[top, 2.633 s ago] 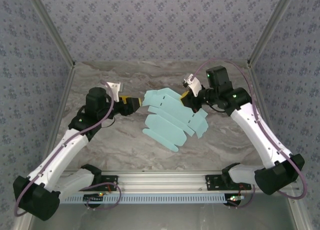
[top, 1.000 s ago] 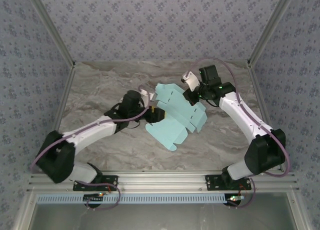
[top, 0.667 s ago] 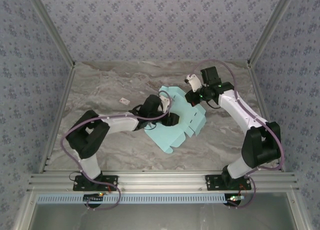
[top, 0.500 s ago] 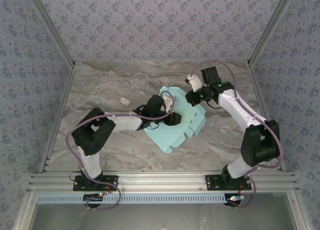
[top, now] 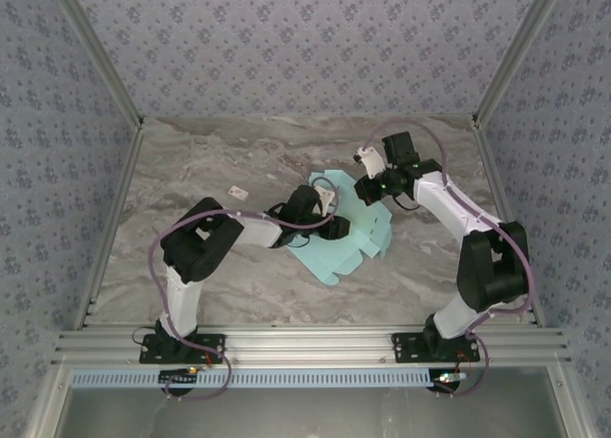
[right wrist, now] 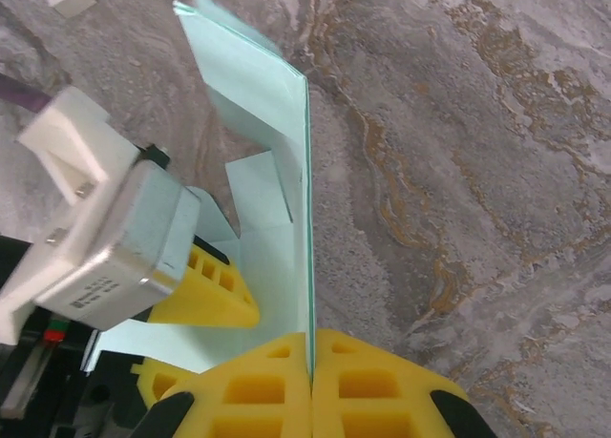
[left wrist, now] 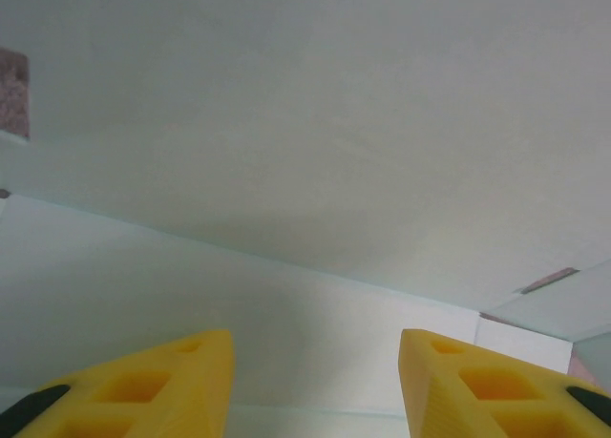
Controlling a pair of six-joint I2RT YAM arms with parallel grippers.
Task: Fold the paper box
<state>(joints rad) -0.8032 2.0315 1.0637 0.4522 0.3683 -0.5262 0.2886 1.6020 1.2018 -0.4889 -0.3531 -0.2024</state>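
Mostly flat, thin pale-blue paper box [top: 331, 256], prob. matte, R gripper [right wrist: 310, 337] pinching flap

A grey-brown marbled table [top: 200, 152] stands between walls [top: 286, 47] papered in a small blue floral print. A tiny white block sits on its left half (markings too small to read). An aluminium rail [top: 305, 341] runs along the near edge.
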